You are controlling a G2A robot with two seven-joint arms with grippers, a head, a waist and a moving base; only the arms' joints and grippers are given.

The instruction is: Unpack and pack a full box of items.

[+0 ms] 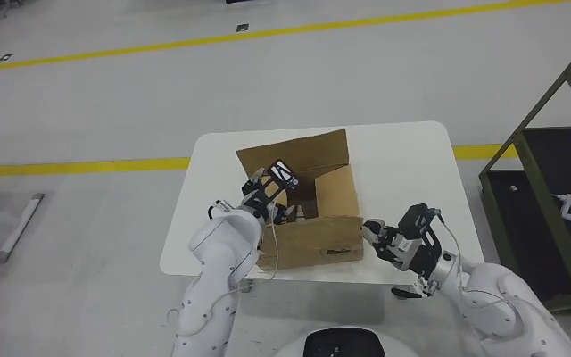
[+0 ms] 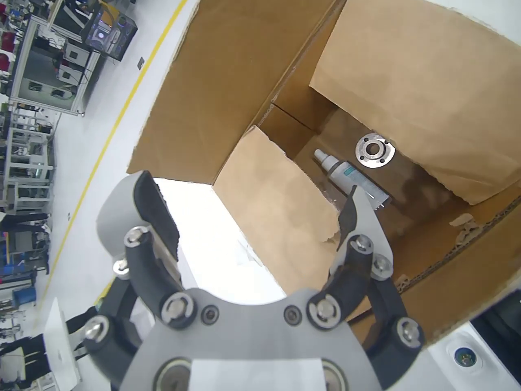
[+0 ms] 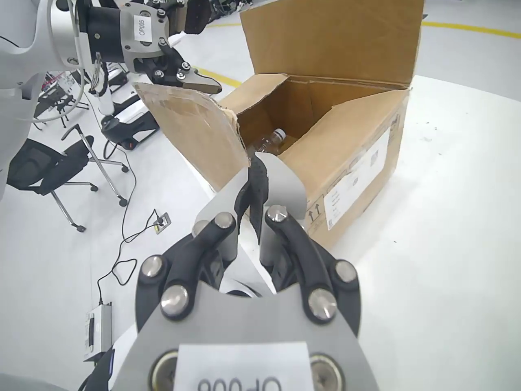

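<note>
The cardboard box (image 1: 312, 245) stands open on the white table (image 1: 401, 152), with its tall far flap upright. The left gripper (image 2: 250, 197) hangs above the left edge of the box, fingers spread wide and nothing between them. On the box floor lie a metal flange (image 2: 375, 151) and a clear bottle (image 3: 272, 140) with a white cap, close beside each other. 2 side flaps lean inward and cover part of the inside. The right gripper (image 3: 254, 172) is just beside the box's near right corner, fingers pressed together, holding nothing. On the floor beyond are a black chair (image 3: 49, 164) and a cable (image 3: 130, 242)
</note>
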